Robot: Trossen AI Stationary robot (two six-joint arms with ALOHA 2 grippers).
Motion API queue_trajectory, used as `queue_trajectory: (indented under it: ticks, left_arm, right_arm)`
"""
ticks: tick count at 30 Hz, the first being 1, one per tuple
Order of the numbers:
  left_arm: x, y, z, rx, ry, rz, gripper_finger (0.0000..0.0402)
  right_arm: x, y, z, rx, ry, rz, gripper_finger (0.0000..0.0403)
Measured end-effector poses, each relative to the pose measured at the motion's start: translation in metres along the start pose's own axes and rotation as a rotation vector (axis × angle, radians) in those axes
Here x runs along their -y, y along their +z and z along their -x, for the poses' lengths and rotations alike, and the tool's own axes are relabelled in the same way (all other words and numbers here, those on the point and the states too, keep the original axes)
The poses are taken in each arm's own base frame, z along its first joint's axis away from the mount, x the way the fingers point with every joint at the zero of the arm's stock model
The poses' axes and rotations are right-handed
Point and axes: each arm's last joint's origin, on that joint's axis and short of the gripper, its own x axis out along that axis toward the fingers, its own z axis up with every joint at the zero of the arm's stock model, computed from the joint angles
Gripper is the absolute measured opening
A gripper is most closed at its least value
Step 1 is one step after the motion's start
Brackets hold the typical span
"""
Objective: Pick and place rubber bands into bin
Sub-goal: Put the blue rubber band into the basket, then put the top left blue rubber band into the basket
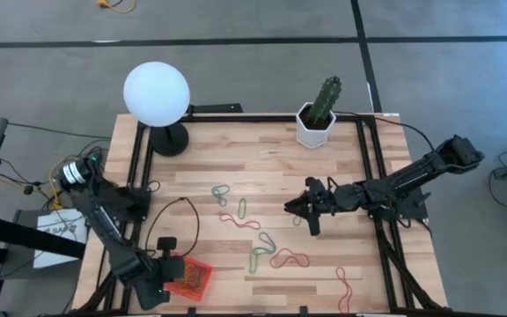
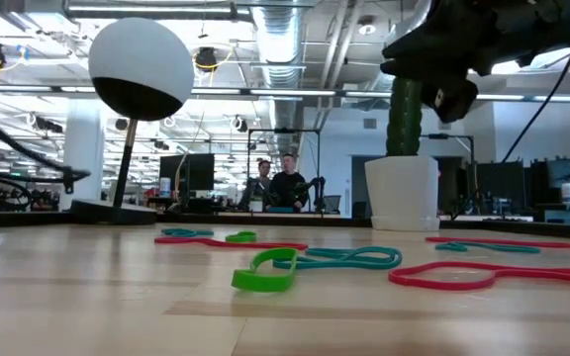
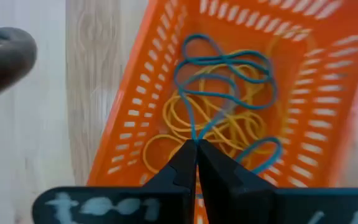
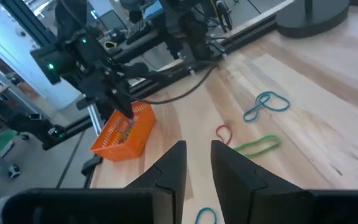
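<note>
The orange bin (image 1: 194,278) sits at the table's near left corner, and tan bands lie in it (image 3: 229,124). My left gripper (image 3: 195,149) points down into the bin (image 3: 142,93), shut on a blue rubber band. Loose rubber bands lie across the table's middle: grey-blue (image 1: 221,192), green (image 1: 242,209), red (image 1: 289,259) and others. My right gripper (image 1: 311,211) hovers open above the table, right of these bands, holding nothing (image 4: 197,163). From the right wrist view, the bin (image 4: 124,132) shows with my left gripper (image 4: 123,111) over it. My left gripper pinches the blue rubber band between its two fingertips at one narrow end (image 3: 194,135), coming from above and pointing down into the bin. The band runs away from the fingertips, and its far loops (image 3: 229,59) lie over the tan bands inside the bin.
A white hexagonal cactus pot (image 1: 316,125) stands at the far edge. A round white lamp (image 1: 157,93) stands at the far left corner. A black cable (image 1: 183,216) loops over the table's left part. People (image 2: 277,183) stand in the room beyond the table.
</note>
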Motion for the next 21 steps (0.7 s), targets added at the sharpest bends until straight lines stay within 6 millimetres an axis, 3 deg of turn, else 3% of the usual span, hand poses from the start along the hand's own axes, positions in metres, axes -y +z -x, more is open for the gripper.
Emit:
queue_trajectory:
  ticks: [5, 13, 21]
  left_arm:
    - [-0.002, 0.003, -0.006, -0.040, -0.001, 0.068, 0.0005]
    - [-0.005, 0.006, -0.005, -0.028, 0.009, -0.039, 0.0029]
    - [-0.008, 0.010, -0.006, -0.024, 0.024, -0.059, 0.0072]
  right_arm:
    - [-0.001, 0.002, 0.000, 0.017, 0.009, -0.005, 0.0067]
    - [0.000, 0.003, 0.000, 0.024, 0.008, -0.059, 0.0067]
    - [0.021, 0.024, -0.005, 0.149, -0.063, 0.052, 0.0067]
